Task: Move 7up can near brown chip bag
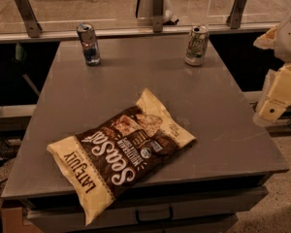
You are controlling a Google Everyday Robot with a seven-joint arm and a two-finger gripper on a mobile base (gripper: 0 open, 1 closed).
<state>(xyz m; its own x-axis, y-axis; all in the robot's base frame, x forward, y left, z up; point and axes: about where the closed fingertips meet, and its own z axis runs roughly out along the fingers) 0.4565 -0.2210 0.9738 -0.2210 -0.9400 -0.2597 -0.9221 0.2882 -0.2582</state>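
- Camera view, nearest part: the brown chip bag (123, 152) lies flat by the front left corner of the grey table (223, 130). One cream-yellow end hangs a little over the front edge.
- Big white curly letters on the bag say "Sea Salt". The yellow end says "LATE JULY" in dark letters. The small print in the middle of the bag is too tiny to read.
- The gripper (271, 106) hangs in the air just off the right edge of the table, about halfway back. It holds nothing. It is spread wide open.
- The 7up can (197, 45) stands up straight near the far right corner, well apart from the bag. It has green marks, but I cannot read any words on it.
- A blue-and-silver can (89, 44) stands near the far left corner. This one should stay put.
- I think the job has only just begun, since the can is not picked up yet.
- Next, I think the gripper needs to reach to the far right corner, go around the can, and squeeze gently so it does not tip.
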